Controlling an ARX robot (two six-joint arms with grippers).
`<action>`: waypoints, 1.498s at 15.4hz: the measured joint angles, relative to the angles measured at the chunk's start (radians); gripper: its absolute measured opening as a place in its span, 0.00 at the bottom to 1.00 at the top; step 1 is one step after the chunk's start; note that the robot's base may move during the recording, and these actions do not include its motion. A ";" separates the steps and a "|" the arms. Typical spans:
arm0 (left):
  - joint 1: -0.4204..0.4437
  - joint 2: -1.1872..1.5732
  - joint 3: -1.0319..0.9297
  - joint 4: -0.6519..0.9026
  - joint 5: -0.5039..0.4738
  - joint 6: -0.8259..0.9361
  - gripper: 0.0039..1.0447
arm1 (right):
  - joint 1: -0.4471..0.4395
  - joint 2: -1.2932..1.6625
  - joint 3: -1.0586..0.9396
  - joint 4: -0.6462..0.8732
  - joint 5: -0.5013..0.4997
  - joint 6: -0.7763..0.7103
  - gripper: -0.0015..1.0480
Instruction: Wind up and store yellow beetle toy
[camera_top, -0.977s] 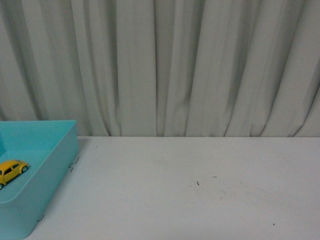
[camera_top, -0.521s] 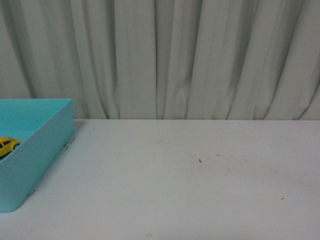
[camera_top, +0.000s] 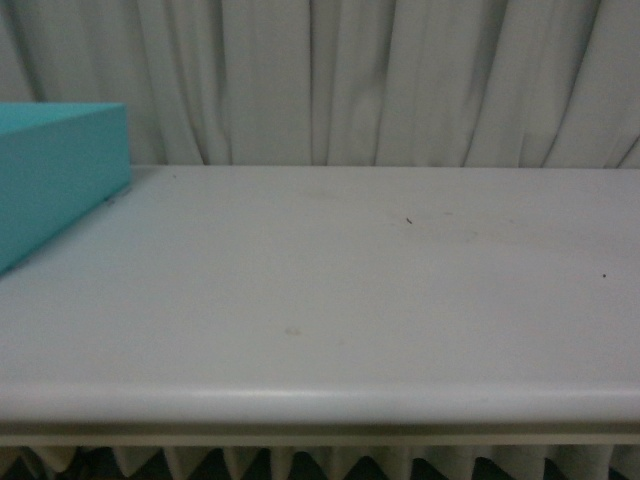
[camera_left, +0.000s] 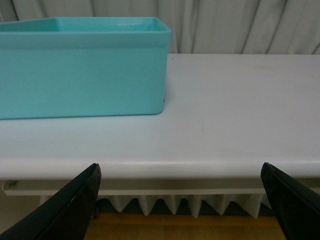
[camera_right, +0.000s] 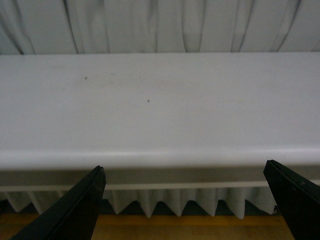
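The white counter (camera_top: 340, 290) lies level ahead of both my hands, its rounded front edge nearest me. A turquoise bin (camera_left: 82, 72) sits directly on it, ahead of my left hand (camera_left: 182, 200), close to that edge.

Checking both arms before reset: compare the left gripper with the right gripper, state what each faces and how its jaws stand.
The left gripper faces the teal bin standing on the white table; the right gripper faces only bare tabletop and the curtain. No toy shows in either wrist view; the bin's inside is hidden. Shared: both have jaws spread wide, hold nothing, and sit off the table's front edge, at about edge height.
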 joint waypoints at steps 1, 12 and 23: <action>0.000 0.000 0.000 0.002 -0.002 0.000 0.94 | 0.000 0.000 0.000 0.000 -0.001 0.000 0.94; 0.000 0.000 0.000 -0.001 -0.002 0.000 0.94 | 0.000 0.000 0.000 -0.002 0.000 0.000 0.94; 0.000 0.000 0.000 0.000 -0.002 0.000 0.94 | 0.000 0.000 0.000 -0.001 0.000 0.000 0.94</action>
